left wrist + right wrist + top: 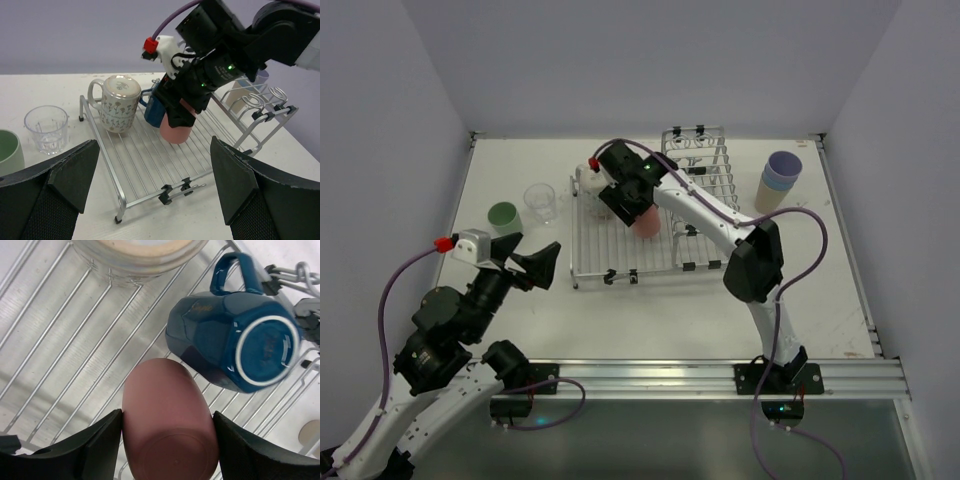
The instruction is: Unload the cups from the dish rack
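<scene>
The silver wire dish rack (pixel 582 262) stands mid-table. My right gripper (pixel 638 215) is shut on an upside-down pink cup (pixel 648 224) over the rack's flat grid. In the right wrist view its fingers (pixel 100 440) press both sides of the pink cup (pixel 167 425). I cannot tell whether the cup still touches the wires. A dark blue mug (pixel 235 347) stands upside down beside it, and a speckled cream mug (pixel 118 103) stands upside down on the grid. My left gripper (pixel 525 258) is open and empty, left of the rack.
A clear glass (pixel 541 202) and a pale green cup (pixel 503 216) stand on the table left of the rack. A stack of lavender, light blue and tan cups (pixel 780 180) stands to its right. The taller basket half (pixel 705 165) is at the back right.
</scene>
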